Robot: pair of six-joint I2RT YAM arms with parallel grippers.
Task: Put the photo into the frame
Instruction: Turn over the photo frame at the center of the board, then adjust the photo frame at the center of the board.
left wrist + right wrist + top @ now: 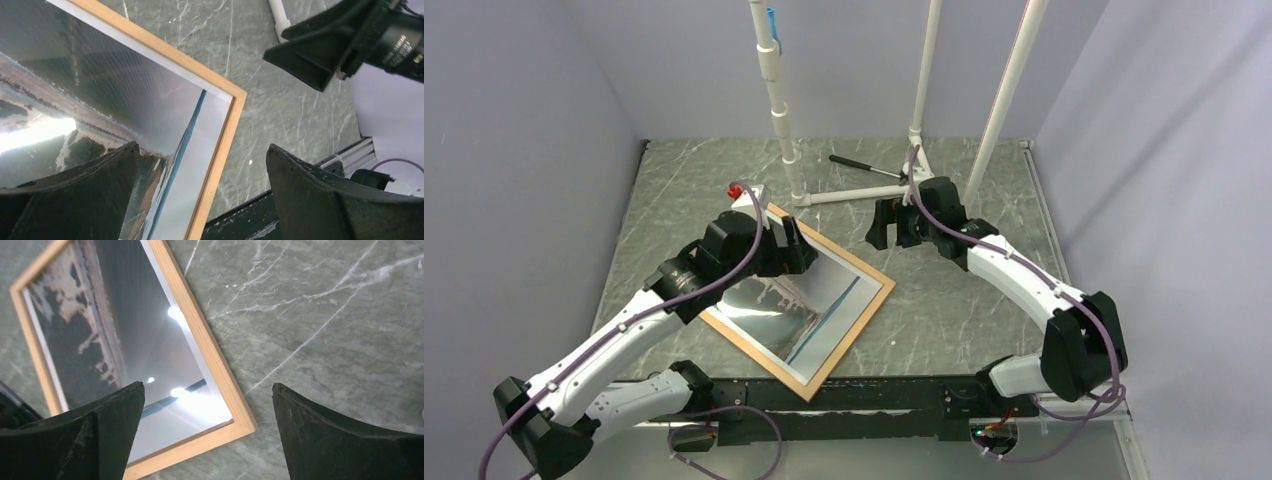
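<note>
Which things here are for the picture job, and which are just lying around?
For the job:
the photo, already lying inside its frame
the frame

Just lying about:
the black-handled tool at the back
the white pipe stand around it

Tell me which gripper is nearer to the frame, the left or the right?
Left. The left gripper hangs open over the frame's far end; the right gripper, also open, stands apart beyond its right corner.
</note>
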